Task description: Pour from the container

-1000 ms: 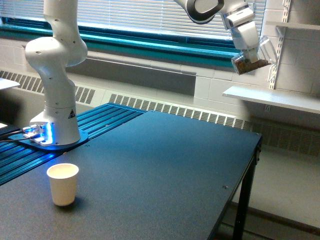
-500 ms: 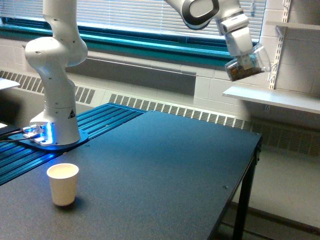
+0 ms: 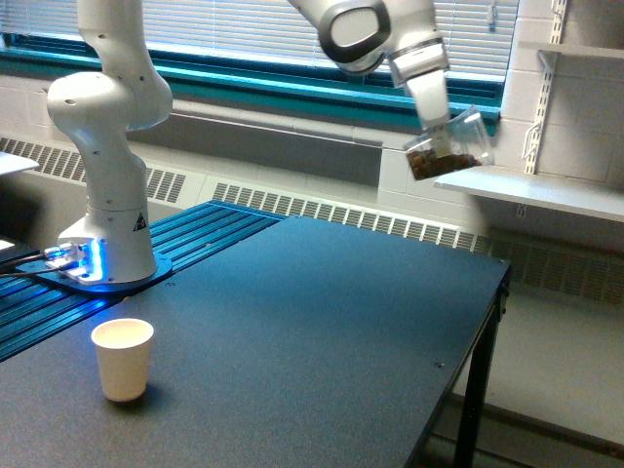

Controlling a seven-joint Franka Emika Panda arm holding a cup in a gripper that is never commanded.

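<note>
Dark bench (image 3: pixel 322 322) before a window with blinds (image 3: pixel 224 29), a radiator grille (image 3: pixel 341 216) below and a white wall shelf (image 3: pixel 531 190) at the exterior view's right. Carrying the container (image 3: pixel 447 148), a clear cup with brown bits gathered in its base, high above the far end of the bench and tipped well over, mouth angled up toward the exterior view's right. Fingers (image 3: pixel 436 115) apparently pinching the container at its side, though contact surfaces are poorly resolved at this range. White paper cup (image 3: pixel 123 359) standing upright near the bench's front corner at the exterior view's left, well apart from the container and far lower. Arm base (image 3: pixel 105 234) sitting on a blue-lit plate beside the ribbed blue rail (image 3: pixel 185 239).

Doing the step well, as judged here: travelling across and down toward the paper cup while holding the mouth above the base so no bits escape early; slowing on approach; stopping with the lip just above and inside the rim line before rotating; tipping gradually, since loose bits are likely releasing in a clump; avoiding contact with the light paper cup, probably easy to topple.
</note>
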